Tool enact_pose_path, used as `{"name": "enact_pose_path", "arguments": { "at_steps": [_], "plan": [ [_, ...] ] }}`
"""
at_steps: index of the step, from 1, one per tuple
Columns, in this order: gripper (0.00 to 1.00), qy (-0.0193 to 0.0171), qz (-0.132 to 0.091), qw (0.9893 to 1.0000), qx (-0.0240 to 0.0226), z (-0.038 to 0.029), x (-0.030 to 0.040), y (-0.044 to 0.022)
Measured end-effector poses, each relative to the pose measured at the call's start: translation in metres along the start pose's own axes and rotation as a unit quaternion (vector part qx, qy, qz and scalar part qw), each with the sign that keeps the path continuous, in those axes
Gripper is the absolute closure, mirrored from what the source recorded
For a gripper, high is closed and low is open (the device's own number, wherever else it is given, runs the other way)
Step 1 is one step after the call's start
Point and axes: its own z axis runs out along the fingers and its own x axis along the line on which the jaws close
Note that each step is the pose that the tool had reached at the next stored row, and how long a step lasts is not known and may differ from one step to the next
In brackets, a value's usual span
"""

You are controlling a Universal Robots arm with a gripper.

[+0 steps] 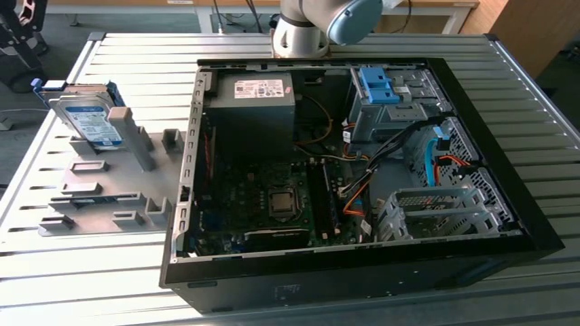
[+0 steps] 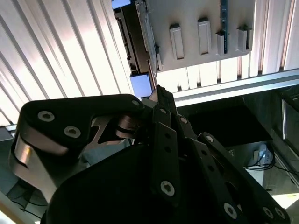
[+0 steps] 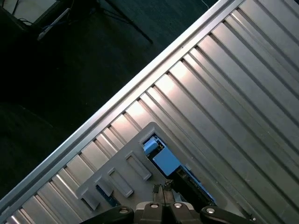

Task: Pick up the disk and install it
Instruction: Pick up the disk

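While the flat silver hard drive in its bright blue plastic caddy (image 1: 89, 117) leans in the grey slotted holder plate (image 1: 109, 197) at the exterior view's left, on the ribbed aluminium bench (image 1: 507, 88), the black fingers (image 2: 163, 100) hang overhead, closed and empty; dark floor (image 3: 70, 70) lies beyond.

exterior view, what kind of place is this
Probably a robotics lab bench: an open computer case on a slatted metal table, a robot arm, and the disk standing in a grey fixture.
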Motion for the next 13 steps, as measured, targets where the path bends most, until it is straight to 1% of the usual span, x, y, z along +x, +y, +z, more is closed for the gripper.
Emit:
{"name": "enact_pose_path", "arguments": {
  "at_steps": [3,13],
  "plan": [
    [0.89,0.0007,-0.016,0.9999,0.0000,0.0000,0.0000,0.0000],
    [0.89,0.0007,-0.017,0.9998,0.0000,0.0000,0.0000,0.0000]
  ]
}}
